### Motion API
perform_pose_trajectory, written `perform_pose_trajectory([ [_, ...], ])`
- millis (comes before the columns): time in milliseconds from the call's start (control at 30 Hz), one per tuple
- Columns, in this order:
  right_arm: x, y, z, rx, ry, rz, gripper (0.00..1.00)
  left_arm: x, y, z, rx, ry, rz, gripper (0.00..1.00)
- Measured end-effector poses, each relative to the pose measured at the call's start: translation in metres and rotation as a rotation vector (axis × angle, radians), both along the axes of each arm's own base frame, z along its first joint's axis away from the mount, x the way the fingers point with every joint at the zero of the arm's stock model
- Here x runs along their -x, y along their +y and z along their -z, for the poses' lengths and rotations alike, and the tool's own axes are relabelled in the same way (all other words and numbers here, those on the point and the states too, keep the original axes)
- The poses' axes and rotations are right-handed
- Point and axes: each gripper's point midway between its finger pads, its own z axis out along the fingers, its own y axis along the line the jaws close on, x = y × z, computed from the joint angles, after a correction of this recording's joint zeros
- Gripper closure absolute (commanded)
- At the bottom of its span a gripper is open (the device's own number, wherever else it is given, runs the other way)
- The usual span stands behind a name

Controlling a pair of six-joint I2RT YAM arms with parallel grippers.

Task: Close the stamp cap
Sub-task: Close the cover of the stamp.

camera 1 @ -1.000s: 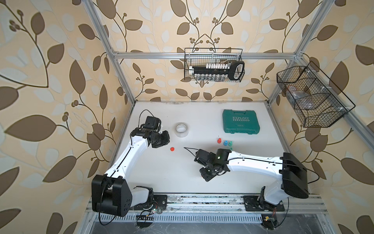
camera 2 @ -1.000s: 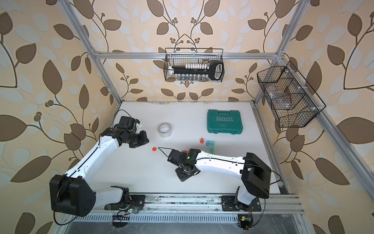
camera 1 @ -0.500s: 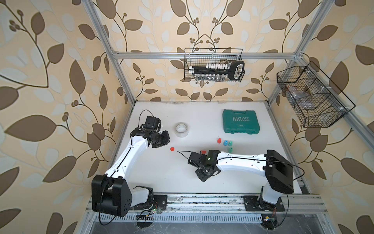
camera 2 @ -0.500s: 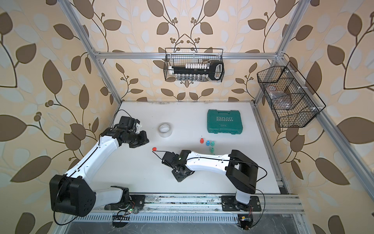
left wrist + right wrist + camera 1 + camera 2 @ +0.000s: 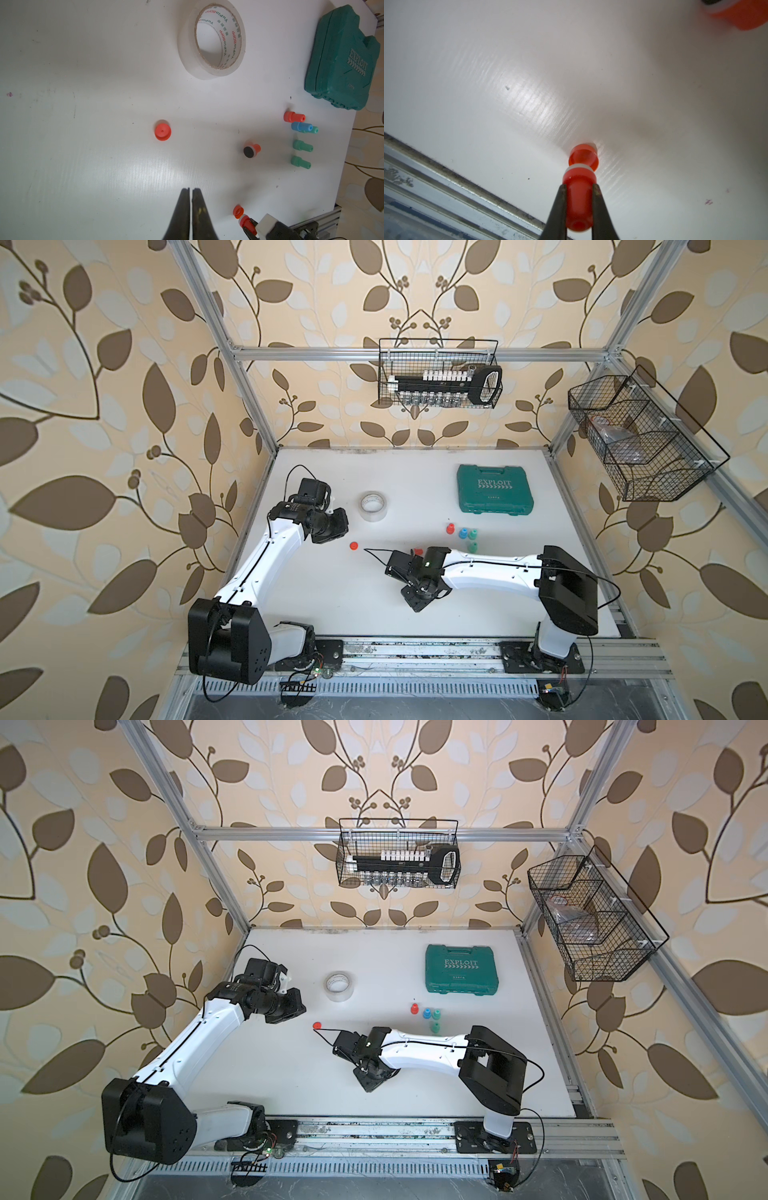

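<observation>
In the right wrist view my right gripper (image 5: 579, 187) is shut on the handle of a red stamp (image 5: 578, 199). The stamp's white-ringed end points down at a small red cap (image 5: 584, 156) on the white table and touches its rim; I cannot tell whether it sits inside. The left wrist view shows the same stamp (image 5: 246, 223) and cap (image 5: 238, 211) from the side. In a top view the right gripper (image 5: 417, 602) hides both. My left gripper (image 5: 190, 190) is shut and empty, far to the left (image 5: 332, 533).
A second red cap (image 5: 353, 546) lies alone mid-table, and an uncapped red stamp (image 5: 251, 150) lies on its side nearby. Several capped red, blue and green stamps (image 5: 301, 126) cluster beyond. A tape roll (image 5: 373, 506) and a green case (image 5: 494, 494) sit farther back. The table's front rail (image 5: 446, 187) is close.
The right arm has shifted left with the red stamp in its jaws and has stayed nearly still for the last half second. The left arm has not moved.
</observation>
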Motion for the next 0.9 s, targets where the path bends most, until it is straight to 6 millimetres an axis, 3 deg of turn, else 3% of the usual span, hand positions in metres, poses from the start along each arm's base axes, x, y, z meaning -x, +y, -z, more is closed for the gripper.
perform_pose_trajectory([
  [900, -0.0051, 0.0022, 0.0099, 0.006, 0.002, 0.002, 1.0, -0.0001, -0.0001, 0.0006, -0.001, 0.001, 0.003, 0.92],
])
